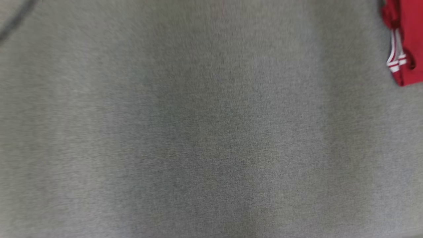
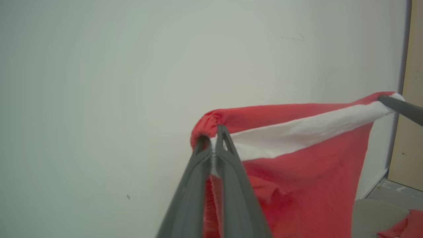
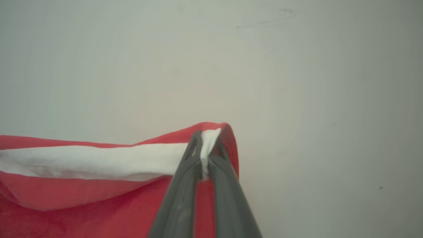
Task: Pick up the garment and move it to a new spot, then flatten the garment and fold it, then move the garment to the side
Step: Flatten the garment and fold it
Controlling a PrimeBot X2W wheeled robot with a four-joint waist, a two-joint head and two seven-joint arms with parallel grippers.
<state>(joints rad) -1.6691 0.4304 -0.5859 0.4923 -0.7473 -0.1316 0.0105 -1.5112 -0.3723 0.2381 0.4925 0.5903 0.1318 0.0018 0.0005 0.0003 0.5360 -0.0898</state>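
Nearest, the left gripper (image 2: 214, 145) has its jaws pressed together on one bunched corner of a red garment (image 2: 297, 172). The right gripper (image 3: 205, 155) pinches the opposite corner the same way. Between them the garment's white band (image 2: 297, 134) runs taut, and the red cloth hangs below it in the air. I judge this hold spreads the garment so it can be laid flat at a new spot. Beyond it is a pale wall (image 2: 99, 82).

The left wrist view also shows the right gripper's dark finger at the band's far end. The head view shows blurred grey tabletop cloth (image 1: 198, 132) with red striped fabric (image 1: 404, 43) at its far right. I cannot tell whether that fabric is the same garment.
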